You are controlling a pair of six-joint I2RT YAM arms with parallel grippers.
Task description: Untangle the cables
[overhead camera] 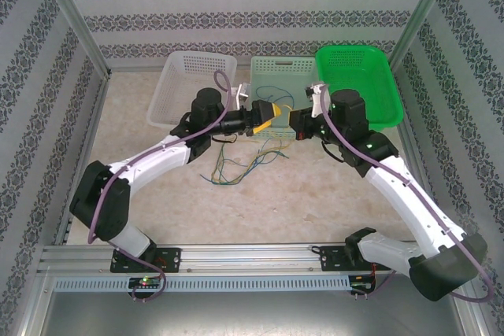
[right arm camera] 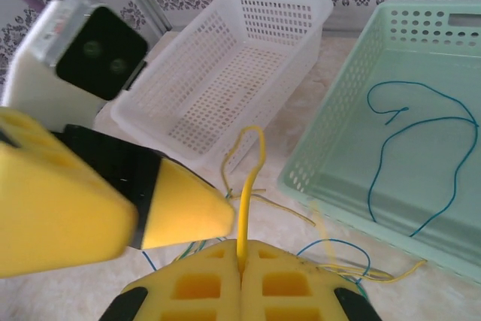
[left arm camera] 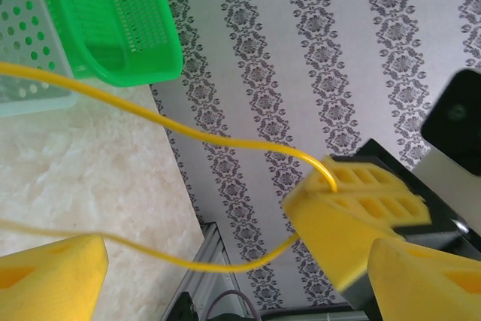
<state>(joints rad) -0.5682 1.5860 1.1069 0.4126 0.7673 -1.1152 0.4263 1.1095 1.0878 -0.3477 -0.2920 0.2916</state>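
Cables (overhead camera: pixel 244 164) in yellow, blue and dark green lie in a loose tangle on the tabletop (overhead camera: pixel 315 202), just in front of the two wrists, and one yellow cable (right arm camera: pixel 244 201) rises out of it to where the arms meet.

My worry is that yellow strand. It runs slack back towards the heap, so if I pull the arms apart too fast it may drag the whole knot up with it instead of sliding free. It is also thin enough to slip out of the pinch, or miss the other hand's grasp altogether.

Above the pile, the right fingers (right arm camera: pixel 203 287) are pressed tight together with the yellow cable clamped in the seam between them. Facing them, the left fingers (left arm camera: pixel 52 272) stand wide apart. A loop of the same cable hangs across the gap between them, but I see nothing gripped there.

Beyond the wrists sit three baskets. The white basket (overhead camera: pixel 177 88) and the green basket (overhead camera: pixel 358 76) flank a pale mint basket (right arm camera: pixel 331 118), where a blue cable (right arm camera: pixel 373 186) already lies alone.
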